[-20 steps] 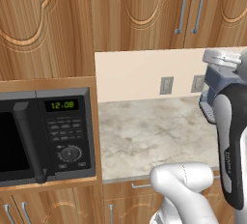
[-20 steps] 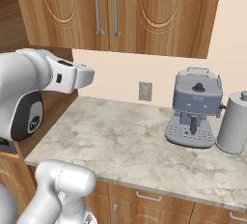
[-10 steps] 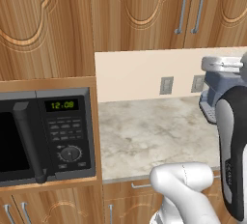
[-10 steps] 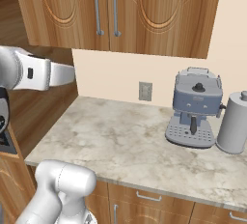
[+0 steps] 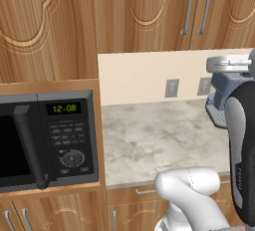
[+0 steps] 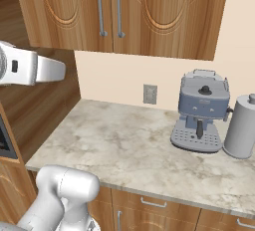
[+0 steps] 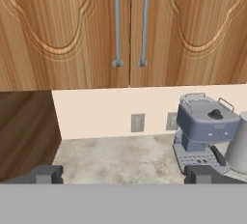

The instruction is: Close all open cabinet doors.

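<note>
1. My fingers [image 7: 123, 175] stand wide apart and hold nothing, raised above the worktop [image 7: 116, 158].
2. The cabinet doors [image 7: 72, 25] hang straight ahead above the coffee machine [image 7: 205, 126]; the pair facing me looks shut.
3. I judge a door stiff, hinged and light to swing: push flat on the panel near its handle [image 7: 116, 20], not grip it.

Several cabinet doors [image 7: 62, 30] [image 7: 193, 30], one coffee machine [image 6: 200, 111], one microwave [image 5: 47, 138].
</note>
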Robot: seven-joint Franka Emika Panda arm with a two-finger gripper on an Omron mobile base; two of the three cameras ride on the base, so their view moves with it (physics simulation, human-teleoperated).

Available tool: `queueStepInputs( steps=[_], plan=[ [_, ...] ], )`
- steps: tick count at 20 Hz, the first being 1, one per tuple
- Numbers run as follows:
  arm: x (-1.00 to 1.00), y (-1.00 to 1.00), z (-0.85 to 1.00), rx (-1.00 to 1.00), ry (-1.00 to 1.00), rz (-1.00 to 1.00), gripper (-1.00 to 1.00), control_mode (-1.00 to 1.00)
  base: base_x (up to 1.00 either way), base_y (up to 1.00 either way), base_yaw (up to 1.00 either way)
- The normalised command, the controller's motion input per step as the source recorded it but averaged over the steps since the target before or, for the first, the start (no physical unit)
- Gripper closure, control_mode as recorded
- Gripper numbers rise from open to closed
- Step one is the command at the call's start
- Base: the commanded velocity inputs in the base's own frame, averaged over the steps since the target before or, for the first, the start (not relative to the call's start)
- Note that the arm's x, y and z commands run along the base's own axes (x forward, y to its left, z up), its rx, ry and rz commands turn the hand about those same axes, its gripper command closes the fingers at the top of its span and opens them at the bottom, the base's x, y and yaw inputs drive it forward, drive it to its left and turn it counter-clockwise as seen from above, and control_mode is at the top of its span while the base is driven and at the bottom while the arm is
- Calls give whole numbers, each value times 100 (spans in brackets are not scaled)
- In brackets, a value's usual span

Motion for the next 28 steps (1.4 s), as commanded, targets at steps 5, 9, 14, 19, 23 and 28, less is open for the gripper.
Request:
queueStepInputs(
  steps=[5, 9, 14, 19, 23, 28],
  plan=[
    [-22, 1, 0, 0, 0, 0, -100, -100, 0, 0, 0],
    [-19, -1, 0, 0, 0, -1, -100, -100, 0, 0, 0],
    [-23, -16, 0, 0, -3, -3, -100, -100, 0, 0, 0],
    [-16, -18, 0, 0, -5, 0, -100, -100, 0, 0, 0],
    [9, -4, 0, 0, 0, 0, -100, -100, 0, 0, 0],
    [6, -1, 0, 0, 0, 0, -100, -100, 0, 0, 0]
  ],
)
